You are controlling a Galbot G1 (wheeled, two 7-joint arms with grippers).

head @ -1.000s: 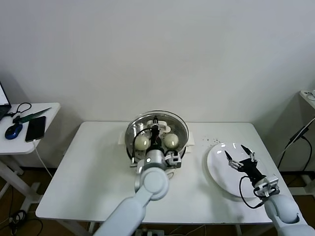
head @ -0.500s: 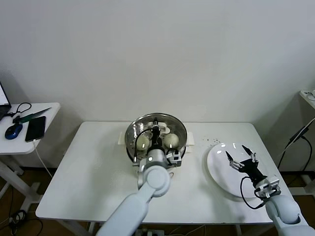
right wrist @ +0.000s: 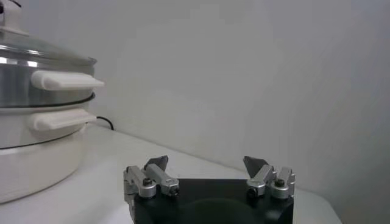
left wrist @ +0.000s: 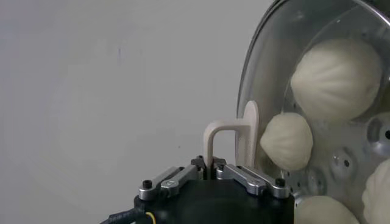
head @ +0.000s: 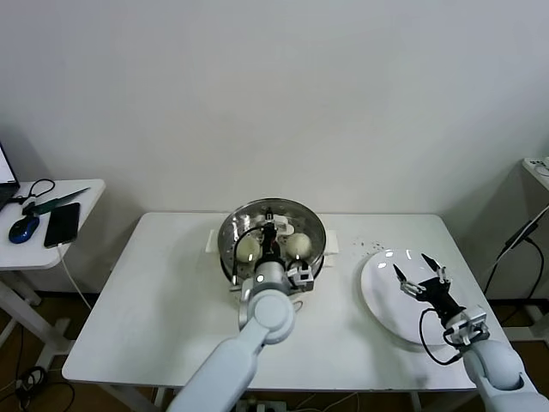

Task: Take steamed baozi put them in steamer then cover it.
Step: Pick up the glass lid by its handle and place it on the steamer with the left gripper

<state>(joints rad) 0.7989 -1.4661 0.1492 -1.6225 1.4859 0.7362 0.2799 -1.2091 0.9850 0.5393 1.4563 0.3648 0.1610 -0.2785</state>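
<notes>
No text, label, brand, number or sign can be read in any view.

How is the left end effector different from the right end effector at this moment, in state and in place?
The left end effector is shut on the cream-white handle of the glass lid over the steamer; the right end effector is open and holds nothing. The left one is at the steamer; the right one hangs over the white plate. Both are black with metal fingers.
</notes>
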